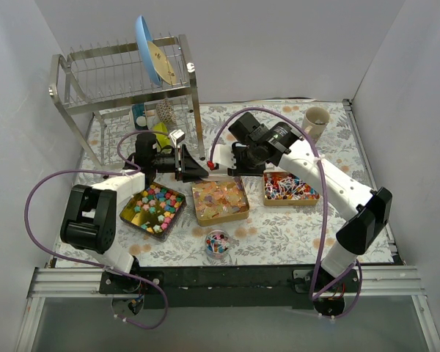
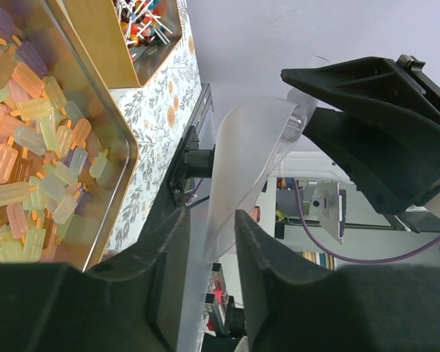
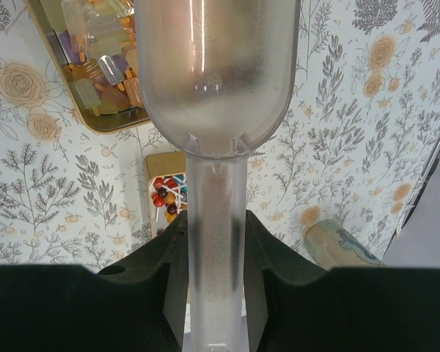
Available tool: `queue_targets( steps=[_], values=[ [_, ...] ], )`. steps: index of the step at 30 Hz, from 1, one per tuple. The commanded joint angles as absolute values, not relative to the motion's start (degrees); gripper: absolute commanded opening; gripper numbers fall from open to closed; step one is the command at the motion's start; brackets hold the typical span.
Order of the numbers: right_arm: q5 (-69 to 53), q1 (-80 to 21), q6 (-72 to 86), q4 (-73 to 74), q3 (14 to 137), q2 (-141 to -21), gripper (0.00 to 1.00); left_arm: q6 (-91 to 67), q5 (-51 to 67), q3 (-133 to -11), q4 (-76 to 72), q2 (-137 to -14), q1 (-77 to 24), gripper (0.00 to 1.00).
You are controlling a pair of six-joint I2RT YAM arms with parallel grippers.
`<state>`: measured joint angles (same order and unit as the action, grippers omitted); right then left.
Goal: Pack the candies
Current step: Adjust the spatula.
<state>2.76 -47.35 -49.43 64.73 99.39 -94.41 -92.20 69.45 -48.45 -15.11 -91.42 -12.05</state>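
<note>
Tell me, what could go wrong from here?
The right jaws grip the clear scoop only by its slim smooth handle, so it might twist when digging. The middle tin is shallow and full; candies could spill over its rim. The left arm and right arm meet closely there and might bump.

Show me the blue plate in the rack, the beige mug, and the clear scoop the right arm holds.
Round blue plate [image 1: 142, 40]: top external view, its blue face.
Beige ceramic mug [image 1: 312, 132]: top external view, its outer wall.
Frosted clear plastic scoop [image 3: 216, 73]: right wrist view, its bowl.
</note>
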Motion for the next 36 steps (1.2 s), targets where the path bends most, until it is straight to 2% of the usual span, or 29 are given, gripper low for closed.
queue_targets(
  steps=[1,2,7,12,13,14,17,19,20,26,36],
  values=[
    [1.8,-48.2,-48.6,64.2,102.8,-95.8,0.01,-94.4,70.5,-47.8,-19.1,-91.2,-11.6,0.26],
    [1.8,-48.3,-48.5,64.2,103.0,-96.0,0.01,-95.2,70.6,-47.6,-19.6,-91.3,-11.6,0.24],
    [1.7,-48.6,-48.0,64.1,102.7,-96.6,0.01,-96.1,71.4,-47.0,-20.5,-91.4,-11.4,0.00],
    [0.4,-48.5,-47.3,65.0,101.1,-95.3,0.01,-95.7,71.6,-46.5,-20.6,-91.0,-10.6,0.00],
    [-1.7,-48.1,-47.4,65.6,100.9,-94.8,0.12,-94.7,71.7,-46.5,-20.2,-91.0,-10.4,0.00],
    [-6.0,-47.6,-47.3,67.4,101.3,-94.6,0.34,-94.2,71.8,-46.5,-19.9,-90.8,-10.2,0.00],
    [-15.2,-44.0,-45.4,66.9,101.6,-92.7,0.52,-92.6,72.3,-46.7,-18.6,-90.8,-9.6,0.00],
    [-20.5,-40.4,-43.9,65.4,101.9,-91.5,0.54,-91.8,72.6,-46.7,-17.9,-90.8,-9.6,0.00],
    [-25.4,-39.0,-43.0,64.5,101.6,-90.9,0.66,-91.1,72.7,-46.8,-17.6,-90.8,-9.5,0.00],
    [-38.7,-33.3,-42.2,60.1,99.0,-89.3,0.68,-89.5,73.6,-46.7,-15.8,-90.2,-9.4,0.00],
    [-40.7,-33.3,-44.7,60.4,97.6,-92.9,0.68,-90.3,74.3,-46.6,-15.8,-89.6,-9.2,0.00]
  ],
)
